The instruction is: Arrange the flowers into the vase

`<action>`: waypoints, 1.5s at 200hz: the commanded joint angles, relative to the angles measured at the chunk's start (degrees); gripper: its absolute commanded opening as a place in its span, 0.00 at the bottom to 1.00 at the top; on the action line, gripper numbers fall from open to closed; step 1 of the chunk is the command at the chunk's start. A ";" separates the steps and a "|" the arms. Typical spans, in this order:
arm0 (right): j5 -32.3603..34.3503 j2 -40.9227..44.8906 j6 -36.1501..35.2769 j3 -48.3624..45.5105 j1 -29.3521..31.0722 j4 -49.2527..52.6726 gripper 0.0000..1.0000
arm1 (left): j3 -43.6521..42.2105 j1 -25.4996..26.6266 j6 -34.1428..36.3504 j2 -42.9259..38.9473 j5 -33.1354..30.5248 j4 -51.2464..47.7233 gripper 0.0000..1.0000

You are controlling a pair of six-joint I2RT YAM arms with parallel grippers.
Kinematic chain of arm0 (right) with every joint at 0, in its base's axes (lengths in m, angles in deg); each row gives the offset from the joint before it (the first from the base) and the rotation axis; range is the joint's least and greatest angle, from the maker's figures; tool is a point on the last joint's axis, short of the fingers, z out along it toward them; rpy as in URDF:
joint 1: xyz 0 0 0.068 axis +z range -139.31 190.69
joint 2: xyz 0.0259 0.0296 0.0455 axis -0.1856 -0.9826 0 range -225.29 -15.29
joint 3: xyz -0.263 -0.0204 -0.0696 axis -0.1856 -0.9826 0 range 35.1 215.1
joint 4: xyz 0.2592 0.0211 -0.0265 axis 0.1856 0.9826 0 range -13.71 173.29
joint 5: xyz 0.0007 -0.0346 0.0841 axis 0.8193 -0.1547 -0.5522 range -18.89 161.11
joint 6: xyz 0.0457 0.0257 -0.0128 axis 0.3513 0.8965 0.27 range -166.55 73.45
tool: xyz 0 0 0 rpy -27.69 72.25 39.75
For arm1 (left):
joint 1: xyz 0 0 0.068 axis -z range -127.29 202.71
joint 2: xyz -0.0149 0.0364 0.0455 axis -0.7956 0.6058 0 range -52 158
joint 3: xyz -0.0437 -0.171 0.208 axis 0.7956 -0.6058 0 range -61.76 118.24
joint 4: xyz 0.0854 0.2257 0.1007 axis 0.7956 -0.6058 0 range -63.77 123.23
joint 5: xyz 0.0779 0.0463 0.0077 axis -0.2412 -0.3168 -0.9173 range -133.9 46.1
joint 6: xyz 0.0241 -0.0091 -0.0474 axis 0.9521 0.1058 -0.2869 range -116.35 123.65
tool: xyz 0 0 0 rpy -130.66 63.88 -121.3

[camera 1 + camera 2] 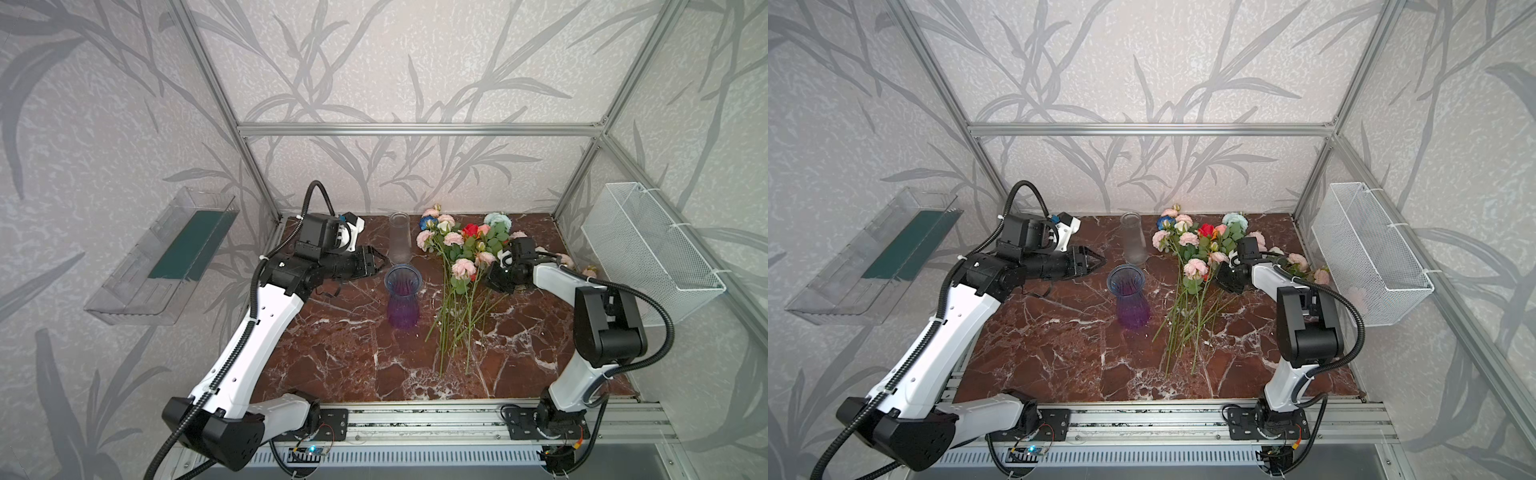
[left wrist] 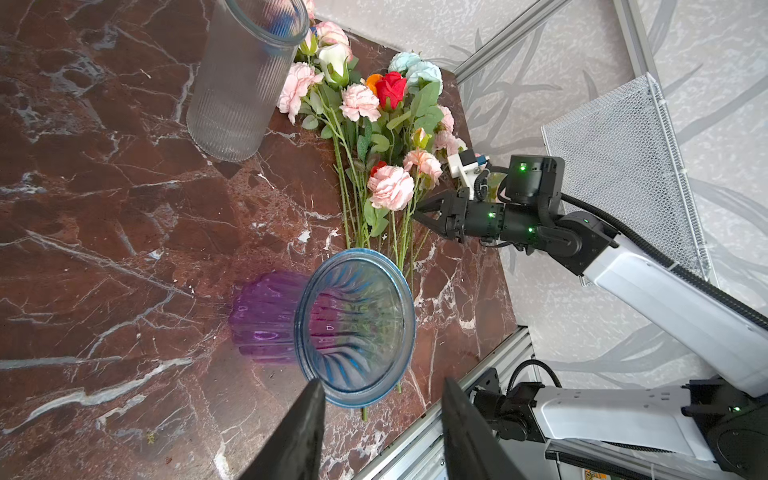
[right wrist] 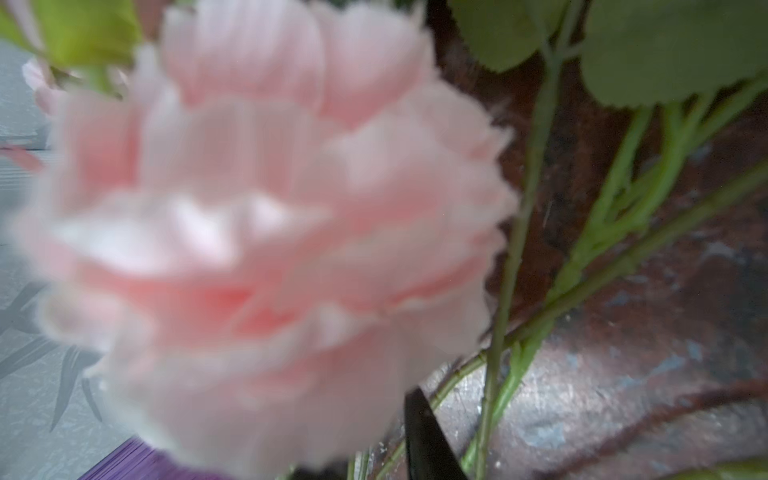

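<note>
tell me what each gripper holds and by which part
The left gripper holds nothing, open near the blue-rimmed purple glass vase. The right gripper sits among the green flower stems; a grip cannot be told.

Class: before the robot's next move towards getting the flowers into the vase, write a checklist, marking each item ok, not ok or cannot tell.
1. The purple vase stands upright and empty: ok.
2. The left gripper is open, holding nothing: ok.
3. The right gripper has its tips at the flowers: ok.
4. The right gripper grips a flower: cannot tell.
5. The flowers are in the vase: not ok, all lie on the table.
</note>
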 commanded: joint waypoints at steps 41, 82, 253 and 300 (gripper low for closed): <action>-4.11 -4.22 2.66 1.21 -0.28 -5.99 0.24 | -1.06 -0.24 -0.23 -0.63 0.44 0.75 0.47; -2.02 -0.24 1.45 -0.05 -0.32 -2.23 0.23 | -0.49 -0.23 -0.19 -0.32 0.56 0.40 0.47; -1.62 25.33 20.55 -23.39 18.32 -2.47 0.45 | -4.01 -0.22 -0.79 -0.93 3.23 4.15 0.47; -5.01 18.11 22.67 -21.74 18.49 -9.85 0.36 | -4.35 -0.24 -0.84 -1.18 3.23 4.35 0.47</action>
